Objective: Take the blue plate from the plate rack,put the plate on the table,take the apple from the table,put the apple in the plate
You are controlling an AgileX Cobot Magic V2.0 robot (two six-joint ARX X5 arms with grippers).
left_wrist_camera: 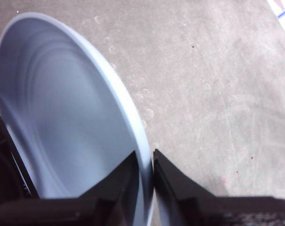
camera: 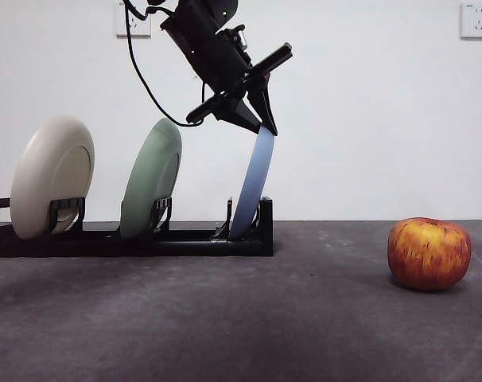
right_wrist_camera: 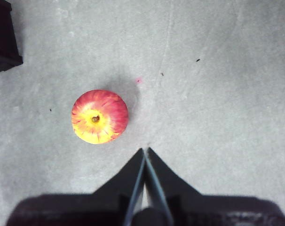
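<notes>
Gripping blue plate (camera: 255, 179) rim, left pincer (camera: 266, 127), plate rack (camera: 185, 239), no writing legible

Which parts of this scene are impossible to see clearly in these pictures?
- Blue plate: in the front view its lower edge is hidden by the plate rack; the left wrist view cuts it off at the edge.
- Left gripper: its fingers cover the plate's rim.
- Apple: its underside is unseen.
- Right gripper: absent from the front view.

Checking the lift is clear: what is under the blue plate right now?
The blue plate has its lower edge in the end slot of the plate rack, with the left claw shut on its top rim. The slot itself is partly hidden by the plate.
</notes>
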